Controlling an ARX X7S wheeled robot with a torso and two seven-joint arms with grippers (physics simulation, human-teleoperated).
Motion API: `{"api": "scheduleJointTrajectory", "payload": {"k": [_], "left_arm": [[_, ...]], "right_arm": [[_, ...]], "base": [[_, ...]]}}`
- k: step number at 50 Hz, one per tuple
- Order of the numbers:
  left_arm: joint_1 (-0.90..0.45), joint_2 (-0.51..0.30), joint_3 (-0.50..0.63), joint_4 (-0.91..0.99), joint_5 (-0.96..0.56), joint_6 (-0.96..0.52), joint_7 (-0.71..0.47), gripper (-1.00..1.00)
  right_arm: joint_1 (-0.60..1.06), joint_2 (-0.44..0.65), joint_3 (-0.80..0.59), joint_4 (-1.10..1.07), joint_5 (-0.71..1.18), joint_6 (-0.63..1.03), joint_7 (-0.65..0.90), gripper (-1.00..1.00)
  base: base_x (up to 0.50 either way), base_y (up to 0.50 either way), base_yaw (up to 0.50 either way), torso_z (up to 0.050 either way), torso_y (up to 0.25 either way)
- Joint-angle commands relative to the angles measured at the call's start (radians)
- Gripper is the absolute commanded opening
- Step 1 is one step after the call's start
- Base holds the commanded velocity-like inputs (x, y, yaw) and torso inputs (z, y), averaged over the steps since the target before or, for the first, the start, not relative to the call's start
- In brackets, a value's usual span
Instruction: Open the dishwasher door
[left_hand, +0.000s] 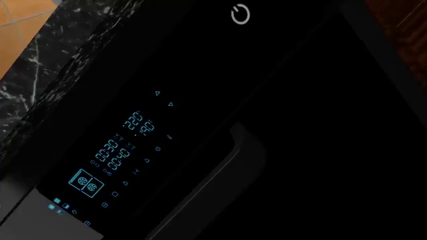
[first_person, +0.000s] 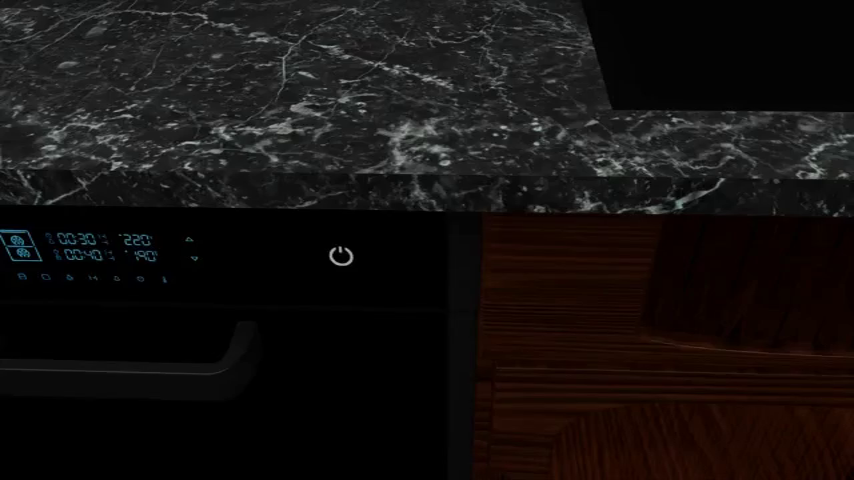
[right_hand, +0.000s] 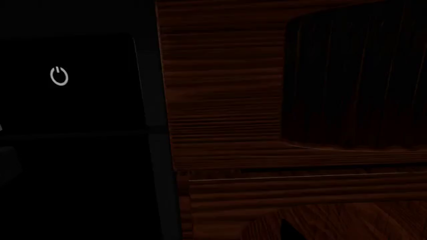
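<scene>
The dishwasher door (first_person: 320, 400) is a glossy black panel under the counter, at the lower left of the head view. It looks closed. Its blue-lit display (first_person: 100, 250) and white power symbol (first_person: 342, 256) sit along the top, and the dark grey bar handle (first_person: 200, 360) runs below them. The left wrist view shows the door (left_hand: 320, 150) close up, with the display (left_hand: 123, 150), the handle's end (left_hand: 240, 150) and the power symbol (left_hand: 240, 14). The right wrist view shows the door's right edge with the power symbol (right_hand: 59, 76). Neither gripper shows in any view.
A black marble countertop (first_person: 334, 100) overhangs the door. A reddish-brown wood cabinet door (first_person: 667, 340) stands right of the dishwasher and fills most of the right wrist view (right_hand: 267, 125). Orange floor tiles (left_hand: 20, 25) show in a corner of the left wrist view.
</scene>
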Motion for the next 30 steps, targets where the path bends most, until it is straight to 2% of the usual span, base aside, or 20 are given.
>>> {"api": "scheduleJointTrajectory", "payload": {"k": [1,10,30], "left_arm": [[-0.041,-0.113,0.12,0.095,0.258,-0.182,0.102,1.0],[-0.128,-0.142,0.2,0.021,0.343,-0.196,0.189,1.0],[-0.266,-0.127,0.276,-0.174,0.393,-0.107,0.182,1.0]], "right_arm": [[-0.011,0.001,-0.004,0.013,0.008,-0.023,0.003,1.0],[-0.018,0.005,-0.006,0.004,0.013,-0.029,0.009,1.0],[-0.035,0.02,-0.005,-0.025,0.021,-0.027,0.03,1.0]], "base": [[0.0,0.0,0.0,0.0,0.0],[0.0,0.0,0.0,0.0,0.0],[0.0,0.0,0.0,0.0,0.0]]}}
